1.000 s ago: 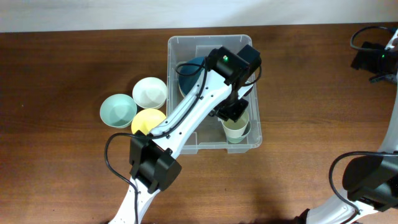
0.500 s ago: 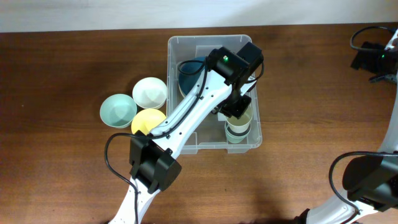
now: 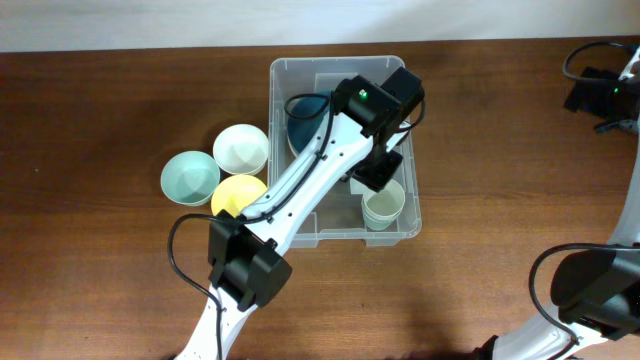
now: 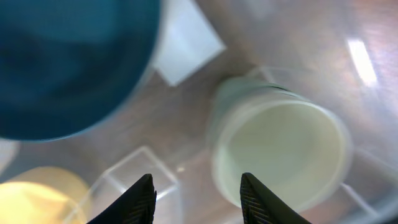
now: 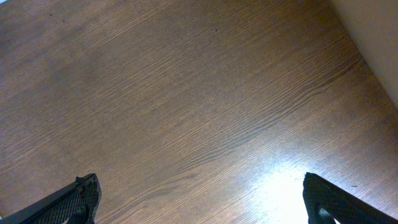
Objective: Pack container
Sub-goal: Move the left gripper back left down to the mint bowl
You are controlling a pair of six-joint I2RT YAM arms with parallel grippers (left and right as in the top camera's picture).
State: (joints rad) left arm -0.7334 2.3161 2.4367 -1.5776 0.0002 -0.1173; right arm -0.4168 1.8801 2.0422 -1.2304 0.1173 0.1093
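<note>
The container (image 3: 276, 120), a large clear plastic bin, stands mid-table. A dark blue bowl (image 3: 303, 118) lies in its far left part, and a pale green cup (image 3: 384, 205) stands upright in its near right corner. My left gripper (image 3: 377, 172) hangs inside the bin just above and beside the cup, open with nothing between its fingers. The left wrist view shows the cup (image 4: 280, 149) ahead to the right of my left gripper (image 4: 198, 202), with the blue bowl (image 4: 68, 62) at upper left. My right gripper (image 5: 202, 199) is open wide over bare table.
Three bowls sit on the wooden table left of the bin: a white one (image 3: 240, 148), a mint one (image 3: 189, 177) and a yellow one (image 3: 237, 193). A white label (image 4: 186, 43) lies on the bin's base.
My left gripper has opened and let go of the pale green cup, which now stands in the bin's near right corner. The gripper has drawn slightly off it. The right arm has not moved.
</note>
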